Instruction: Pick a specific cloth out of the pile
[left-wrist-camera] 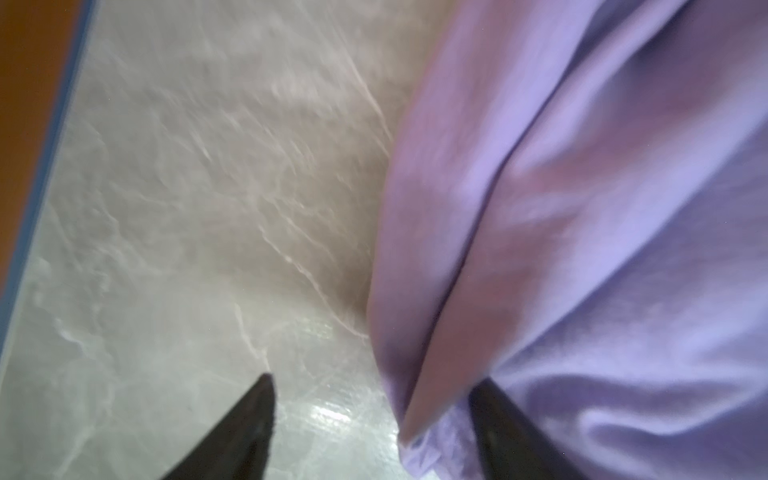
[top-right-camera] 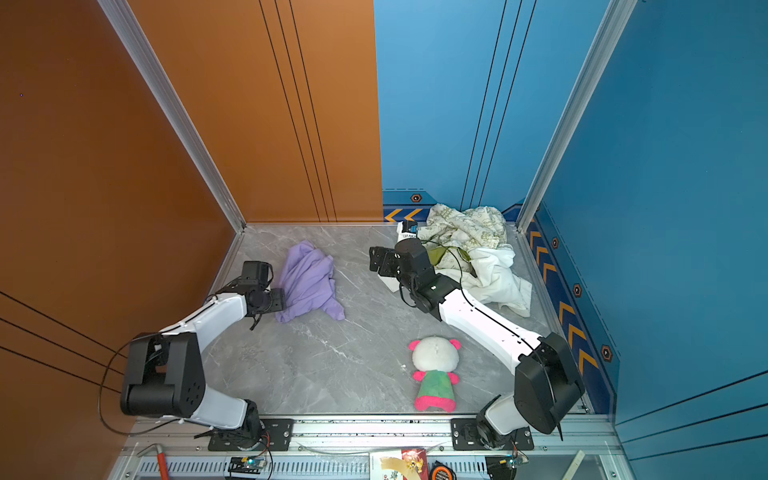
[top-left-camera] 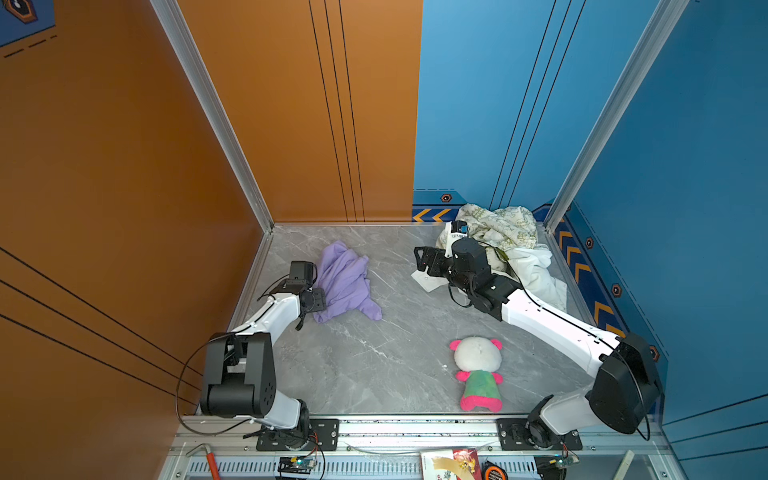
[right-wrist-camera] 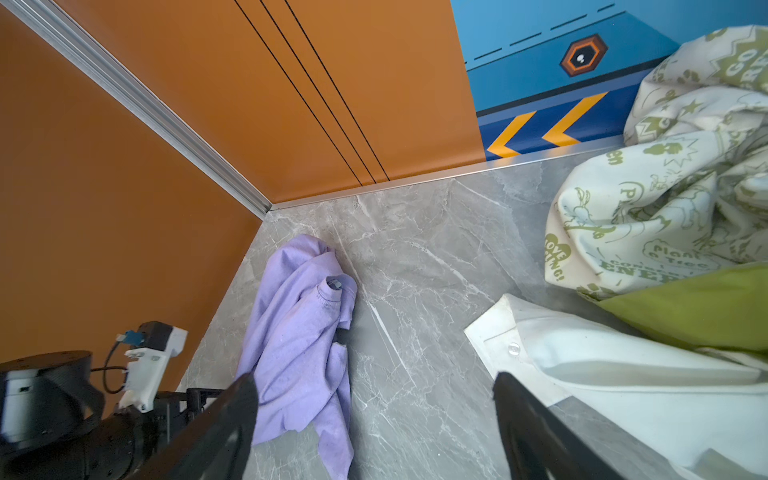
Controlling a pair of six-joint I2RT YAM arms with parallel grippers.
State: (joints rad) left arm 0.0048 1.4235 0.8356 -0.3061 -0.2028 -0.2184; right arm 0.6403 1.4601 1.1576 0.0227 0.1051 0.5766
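lavender cloth (top-left-camera: 345,282), crumpled, long axis front-to-back

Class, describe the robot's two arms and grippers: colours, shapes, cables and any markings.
The left arm and right arm have smooth white shells between bulky black joints. Thin black cables run along both, one looping loose near the left base. The left gripper and right gripper are black, with dark, tapering fingers. No markings can be read.

Blurred lavender cloth (left-wrist-camera: 582,208) is behind one left gripper (left-wrist-camera: 372,380) fingertip (left-wrist-camera: 498,419); the right arm (top-left-camera: 469,262) is hiding part of the pile (top-left-camera: 511,232).
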